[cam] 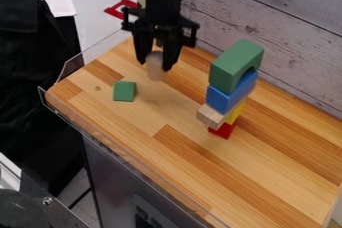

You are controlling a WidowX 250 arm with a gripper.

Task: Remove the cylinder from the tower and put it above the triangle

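Observation:
The gripper (155,62) hangs over the upper left part of the wooden table, shut on a pale wooden cylinder (156,68) held upright between its fingers. Below and to the left of it lies a small green block (123,91), which may be the triangle. To the right stands the tower: a green arch (236,64) on top, a blue block (230,92) under it, then a natural wood block (212,115) jutting left beside a yellow piece (235,113), and a red block (223,130) at the base.
A low transparent rim (127,158) runs along the table's left and front edges. A whitewashed plank wall (280,42) rises behind the table. A red object (121,9) is behind the arm at the upper left.

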